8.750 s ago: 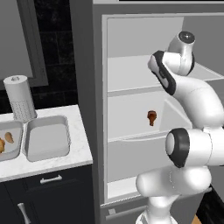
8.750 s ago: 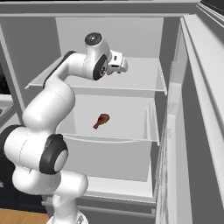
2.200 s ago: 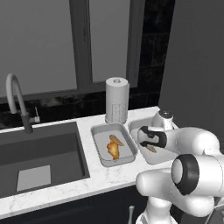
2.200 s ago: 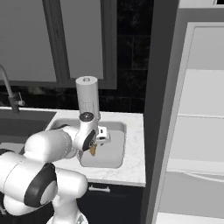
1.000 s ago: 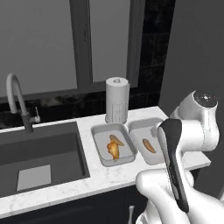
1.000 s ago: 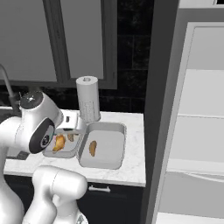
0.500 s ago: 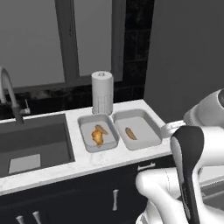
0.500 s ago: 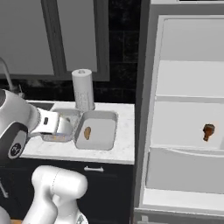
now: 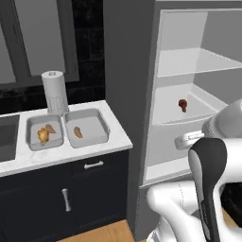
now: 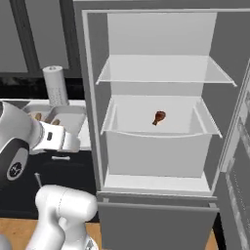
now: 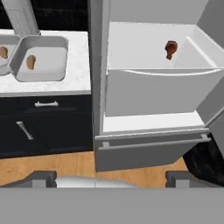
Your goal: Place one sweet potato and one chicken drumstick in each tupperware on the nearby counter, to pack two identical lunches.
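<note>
A dark reddish-brown chicken drumstick [image 9: 182, 105] [image 10: 158, 117] [image 11: 170, 49] lies in the open fridge's drawer. On the white counter [image 9: 116, 137] two grey tupperware trays stand side by side. The left tupperware [image 9: 33, 124] holds two orange-brown pieces close together. The right tupperware [image 9: 97, 120] [image 11: 54, 48] holds one sweet potato [image 9: 78, 132] [image 11: 30, 61]. My gripper [image 11: 111, 178] is open and empty, well back from the fridge front and pointing at it. Its dark fingertips [image 11: 43, 177] stand far apart.
A paper towel roll [image 9: 54, 92] [image 10: 54, 85] stands behind the trays. A dark sink [image 9: 7, 134] is at the counter's left. The fridge has a glass shelf [image 10: 161, 73] above the drawer [image 11: 157, 89]. Dark cabinets with silver handles [image 9: 93, 165] sit under the counter.
The whole picture has shifted: the base has turned right, from the counter toward the open fridge. The trays now sit at the left. The gripper stays open.
</note>
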You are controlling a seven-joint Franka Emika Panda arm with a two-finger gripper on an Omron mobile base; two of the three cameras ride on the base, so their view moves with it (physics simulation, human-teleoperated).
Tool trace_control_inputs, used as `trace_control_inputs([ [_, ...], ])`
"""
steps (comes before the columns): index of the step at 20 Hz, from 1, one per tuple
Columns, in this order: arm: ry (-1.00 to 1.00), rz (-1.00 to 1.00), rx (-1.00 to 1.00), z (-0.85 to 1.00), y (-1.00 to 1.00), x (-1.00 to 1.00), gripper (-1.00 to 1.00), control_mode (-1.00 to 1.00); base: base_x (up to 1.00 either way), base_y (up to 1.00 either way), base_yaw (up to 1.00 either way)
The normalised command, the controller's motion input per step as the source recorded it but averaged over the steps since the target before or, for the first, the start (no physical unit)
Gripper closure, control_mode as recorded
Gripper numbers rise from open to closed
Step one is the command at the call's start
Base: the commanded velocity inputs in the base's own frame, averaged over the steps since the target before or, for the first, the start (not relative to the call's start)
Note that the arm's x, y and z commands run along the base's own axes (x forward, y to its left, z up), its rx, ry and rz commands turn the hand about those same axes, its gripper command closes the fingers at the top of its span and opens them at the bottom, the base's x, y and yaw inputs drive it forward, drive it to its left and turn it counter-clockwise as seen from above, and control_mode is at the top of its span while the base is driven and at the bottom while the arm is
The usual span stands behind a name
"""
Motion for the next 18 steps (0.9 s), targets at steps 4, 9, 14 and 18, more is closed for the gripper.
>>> trace_control_inputs([
  [4,0.00,0.00,0.00,0.00,0.00,0.00,-1.00,1.00,0.28,-1.00,0.00],
  [9,0.00,0.00,0.00,0.00,0.00,0.00,-1.00,1.00,0.79,-0.59,0.00],
  [14,0.00,0.00,0.00,0.00,0.00,0.00,-1.00,1.00,1.00,0.00,0.00],
  [18,0.02,0.01,0.00,-0.11,-0.15,0.75,-1.00,-1.00,0.25,0.00,0.00],
])
